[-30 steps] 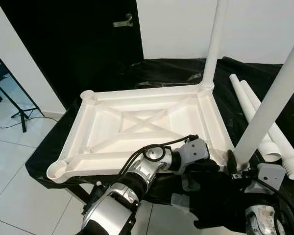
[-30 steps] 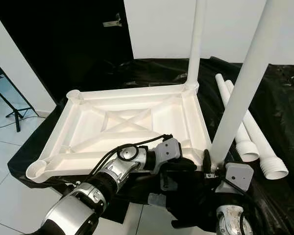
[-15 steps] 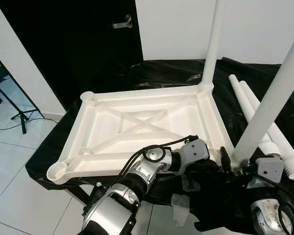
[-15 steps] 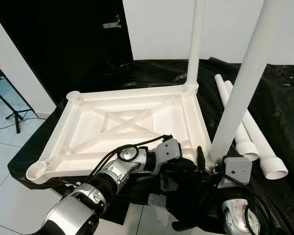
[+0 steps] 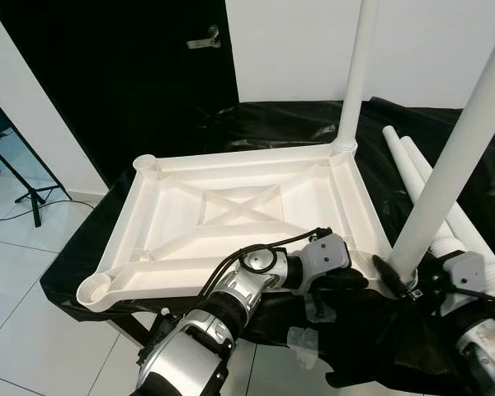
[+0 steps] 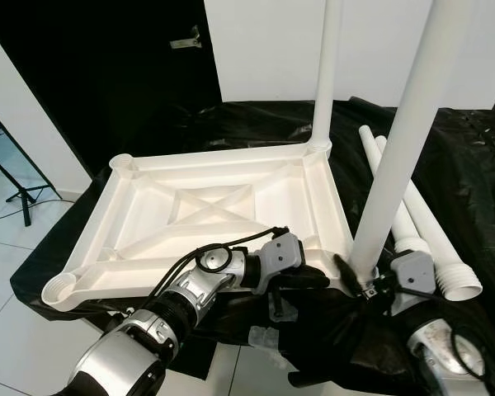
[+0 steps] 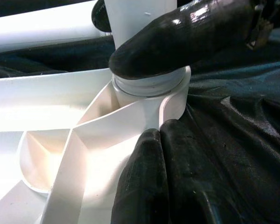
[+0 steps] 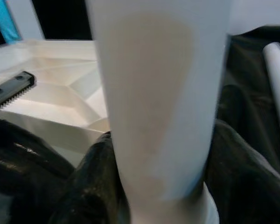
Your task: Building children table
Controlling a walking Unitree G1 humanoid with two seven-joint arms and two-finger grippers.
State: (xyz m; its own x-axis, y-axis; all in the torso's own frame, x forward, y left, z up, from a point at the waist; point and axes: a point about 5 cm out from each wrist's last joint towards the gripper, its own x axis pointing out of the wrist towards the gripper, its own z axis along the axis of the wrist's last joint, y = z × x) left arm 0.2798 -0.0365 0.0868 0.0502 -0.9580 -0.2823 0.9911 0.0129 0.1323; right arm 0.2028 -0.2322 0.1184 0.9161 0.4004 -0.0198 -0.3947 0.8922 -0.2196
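From the left eye view, a white moulded plastic tabletop [image 5: 239, 216] lies upside down, ribs up, on a counter draped in glossy black plastic sheeting [image 5: 256, 124]. A white round plastic leg [image 5: 356, 73] stands upright in the far right corner socket. A second white tube leg [image 5: 454, 157] rises at a slight slant from the near right corner. The right pincer [image 5: 396, 276] grips this near leg at its base, its black fingers closed around the tube just above the socket. The left pincer [image 5: 346, 282] sits at the near edge of the tabletop just beside that same corner; how far its fingers are parted cannot be told here. Two spare white tube legs [image 5: 466, 227] lie side by side on the sheeting to the right, flared ends nearest the robot. A black door with a metal handle [image 5: 200, 40] stands behind the counter, and a white tiled floor [image 5: 33, 272] shows to the left.

In the right eye view, the empty round socket at the near left corner [image 6: 59, 288] stands open.

The left wrist view shows the left pincer's two black fingers [image 7: 149, 186] pressed together, touching the outer wall of the corner socket [image 7: 170, 100], with a finger of the right pincer across the leg's collar above.

In the right wrist view the near leg [image 8: 154, 102] runs between dark blurred fingers.
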